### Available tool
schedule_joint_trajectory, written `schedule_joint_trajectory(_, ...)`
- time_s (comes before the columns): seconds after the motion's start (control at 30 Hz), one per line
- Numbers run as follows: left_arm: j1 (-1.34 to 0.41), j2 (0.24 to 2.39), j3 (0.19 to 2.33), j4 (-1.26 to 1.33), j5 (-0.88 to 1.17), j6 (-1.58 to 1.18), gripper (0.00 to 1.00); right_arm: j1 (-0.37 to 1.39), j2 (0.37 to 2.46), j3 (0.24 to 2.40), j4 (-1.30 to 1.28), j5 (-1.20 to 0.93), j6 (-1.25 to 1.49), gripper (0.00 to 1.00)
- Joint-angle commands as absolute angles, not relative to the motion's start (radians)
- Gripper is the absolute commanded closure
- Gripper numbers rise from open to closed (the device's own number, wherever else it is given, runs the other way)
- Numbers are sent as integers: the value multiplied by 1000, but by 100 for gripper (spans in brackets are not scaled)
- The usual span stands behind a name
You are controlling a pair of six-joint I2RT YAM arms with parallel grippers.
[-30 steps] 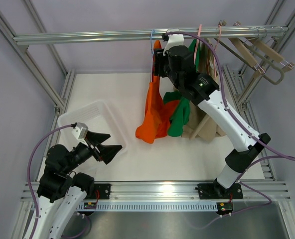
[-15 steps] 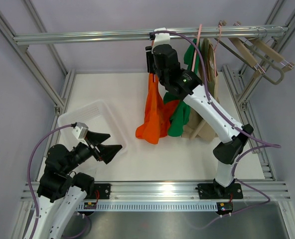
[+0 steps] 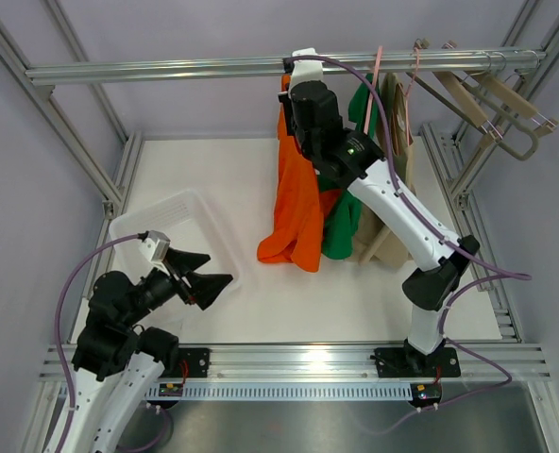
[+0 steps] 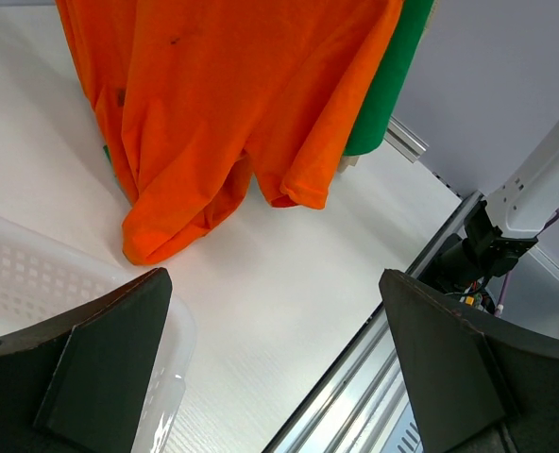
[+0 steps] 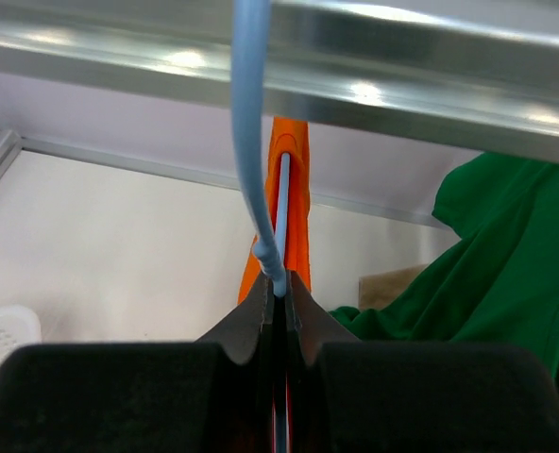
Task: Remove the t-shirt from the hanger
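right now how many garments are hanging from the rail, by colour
orange t-shirt: 1
green t-shirt: 1
beige garment: 1, as far as the folds let me tell
total: 3

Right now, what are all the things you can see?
silver metal rail: one, silver, across the top
orange t-shirt: one, orange, hanging from the rail
thin light-blue hanger: one, light blue, hooked over the rail
green t-shirt: one, green, right of the orange one
beige garment: one, beige, right of the green
bare wooden hangers: several, pale wood, rail's right end
white plastic basket: one, white, left on the white table
left gripper: one, black, open, beside the basket
right gripper: one, black, shut on the hanger
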State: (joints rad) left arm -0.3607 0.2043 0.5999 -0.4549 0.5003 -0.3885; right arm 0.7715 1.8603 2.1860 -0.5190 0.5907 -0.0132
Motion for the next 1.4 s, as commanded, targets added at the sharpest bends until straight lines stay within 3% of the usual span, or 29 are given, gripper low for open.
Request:
schedule_joint_trajectory(0.0,-356,239,610,-423,515,-388,1,776,1816,2287,-420,630,-75,100)
schedule_joint_trajectory(0.33,-356,391,675,-350,586,-471,1,776,1585,1968,-259,509,41,100)
schedule_joint_trajectory(0.47,-357,462,706,-298,666,-502,1,781,1482,1716,-212,495,120,100)
schedule_joint_trajectory(0.6,-461,558,779,-239,717,-542,1,853,1381,1553,-120,569,175,100)
schedule_joint_trajectory(0.67,-564,600,808,-239,577,-526,1,891,1374,1548,-112,606,181,100)
schedule_joint_trajectory(0.77,-862,652,847,-239,315,-483,1,952,1407,1626,-126,678,170,100)
schedule_joint_trajectory(0.97,-1147,744,894,-236,-43,-466,1,1049,1469,1767,-147,784,121,100)
schedule_joint_trajectory(1.37,-1425,859,950,-232,-509,-408,4,1176,1465,1844,-123,831,103,100)
